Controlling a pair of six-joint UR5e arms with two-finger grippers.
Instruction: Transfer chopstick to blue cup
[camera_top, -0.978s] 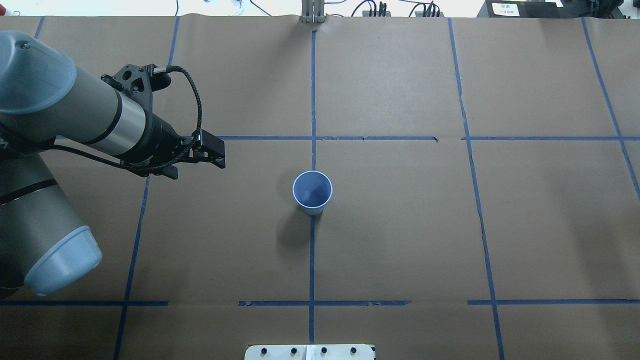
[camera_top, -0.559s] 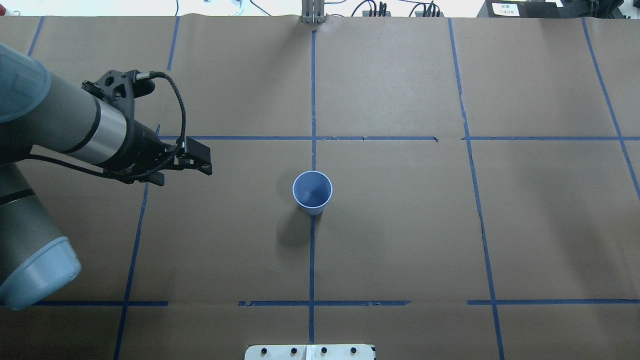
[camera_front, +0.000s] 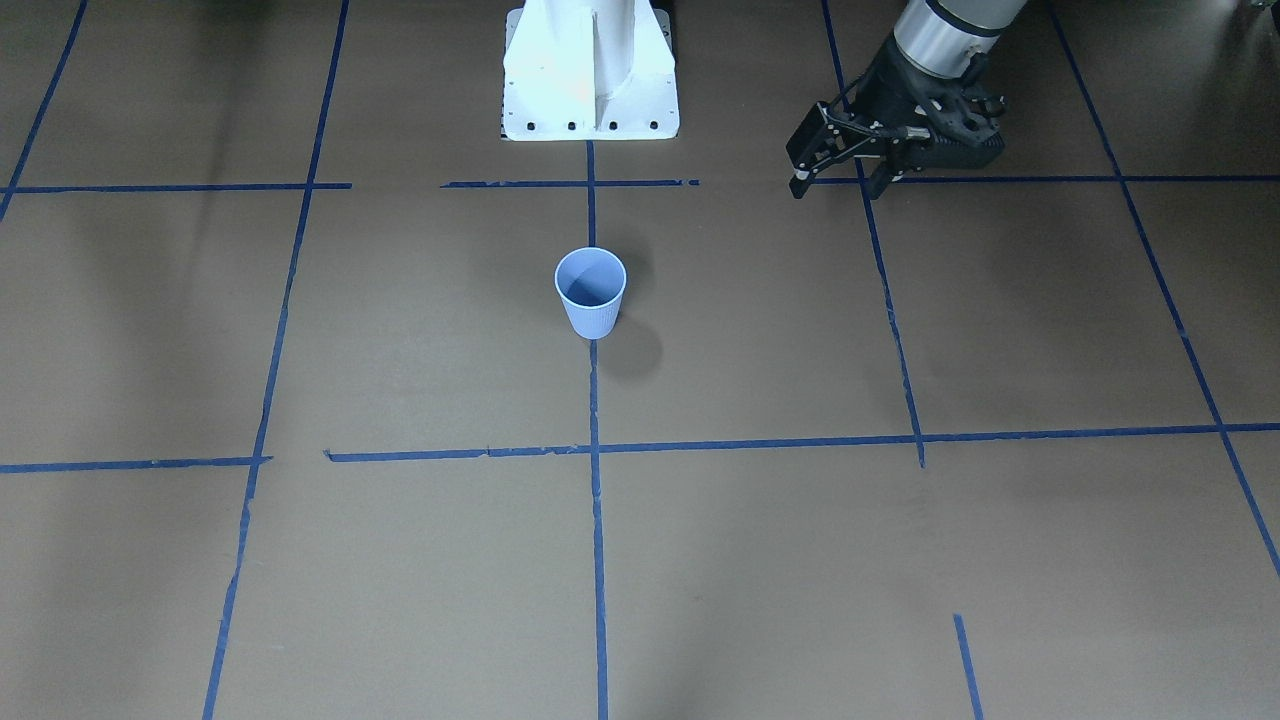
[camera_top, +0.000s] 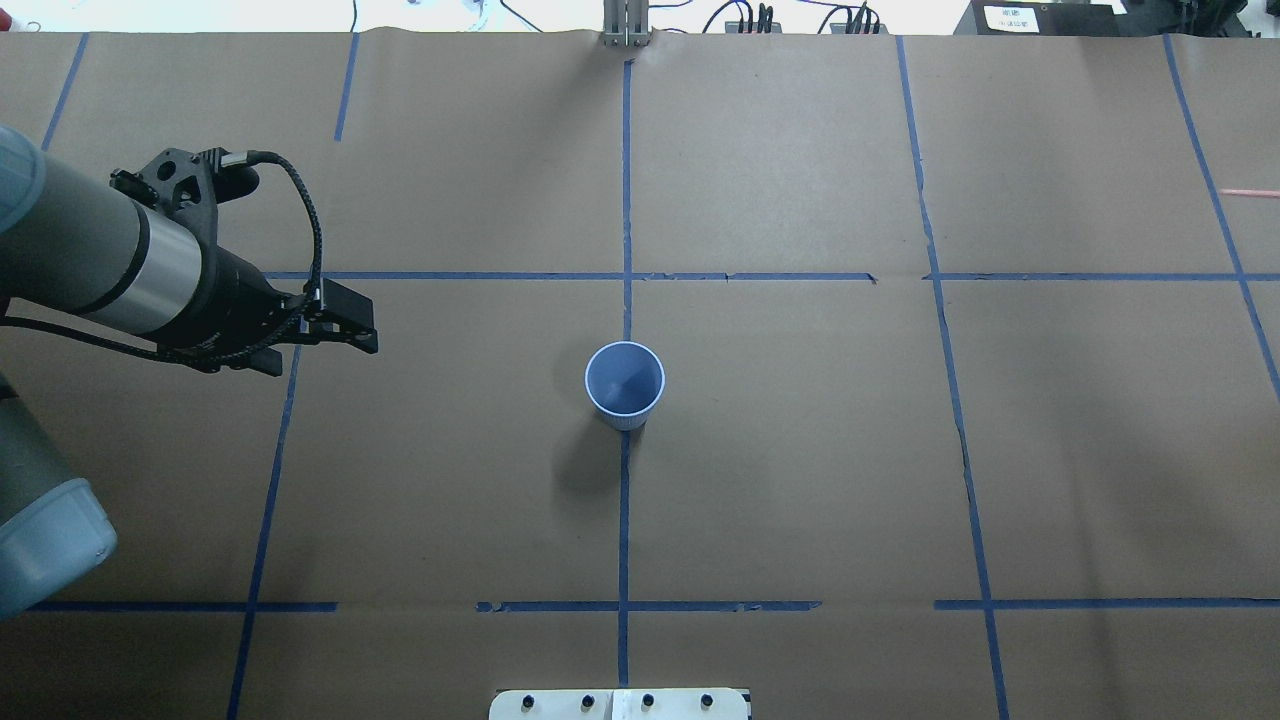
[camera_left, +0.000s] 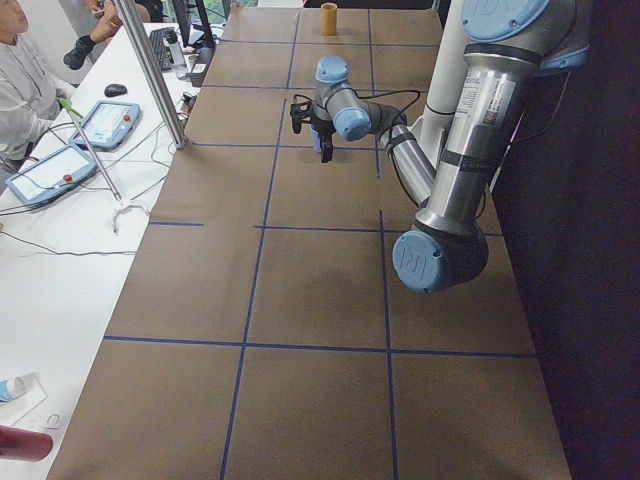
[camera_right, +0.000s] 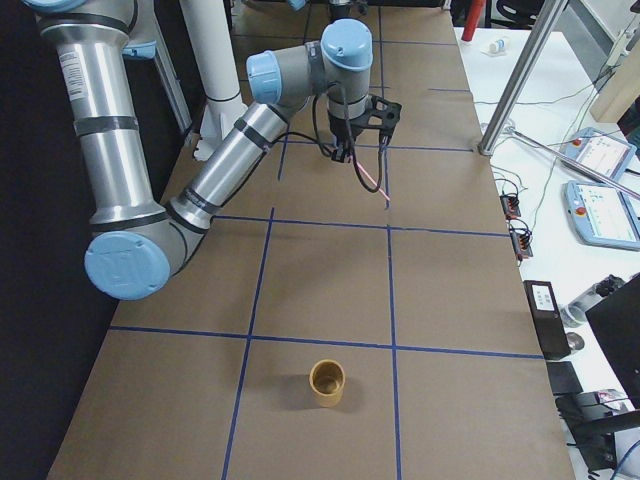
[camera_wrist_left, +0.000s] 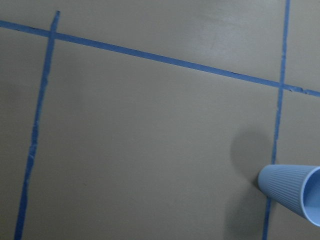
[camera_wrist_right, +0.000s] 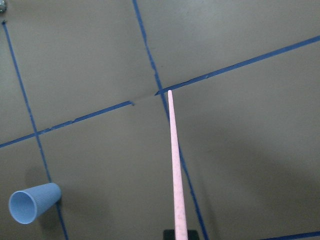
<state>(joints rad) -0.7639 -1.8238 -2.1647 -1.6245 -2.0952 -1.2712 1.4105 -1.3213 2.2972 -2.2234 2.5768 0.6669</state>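
The blue cup (camera_top: 624, 385) stands upright and empty on the centre tape line; it also shows in the front view (camera_front: 590, 290), the left wrist view (camera_wrist_left: 292, 192) and the right wrist view (camera_wrist_right: 32, 202). My right gripper (camera_right: 345, 152) is shut on the pale-pink chopstick (camera_wrist_right: 176, 165) and holds it in the air, tip slanting down and well off to the cup's right. In the overhead view only the chopstick's tip (camera_top: 1255, 192) shows, at the right edge. My left gripper (camera_top: 335, 340) (camera_front: 832, 188) is open and empty, far to the cup's left.
Blue tape lines cross the brown paper table cover (camera_top: 800, 480). A tan cylinder (camera_right: 327, 383) stands at the table's right end. The white robot base (camera_front: 590, 70) is at the near middle. A side bench holds tablets (camera_left: 105, 120), cables and a metal post.
My left arm has drawn back to the left, away from the cup, gripper still open. The chopstick's pink tip has come into the overhead view at the right edge.
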